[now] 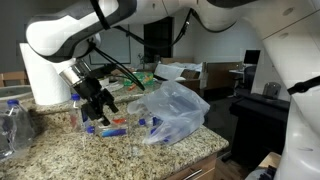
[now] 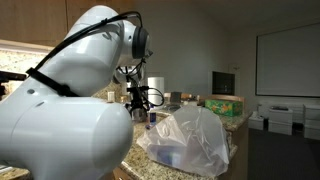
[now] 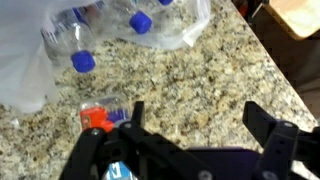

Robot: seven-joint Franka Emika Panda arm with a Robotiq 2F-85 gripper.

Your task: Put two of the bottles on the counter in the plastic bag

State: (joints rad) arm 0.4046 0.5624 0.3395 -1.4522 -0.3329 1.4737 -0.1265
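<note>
Your gripper (image 1: 101,106) hangs open over a bottle (image 1: 108,127) on the counter (image 1: 60,152), left of the bag (image 1: 180,105).
From the left in an exterior view: that bottle lies on its side well back from the front edge, its long axis roughly along the edge, with nothing between the jaws. The bag slumps toward the right corner. In the wrist view three bottles (image 3: 68,42) lie inside the bag, blue caps pointing out over the bare counter toward your gripper.

The gripper (image 2: 141,102) hangs over the counter (image 2: 138,141) just beside the wrinkled, translucent plastic bag (image 2: 192,138).
</note>
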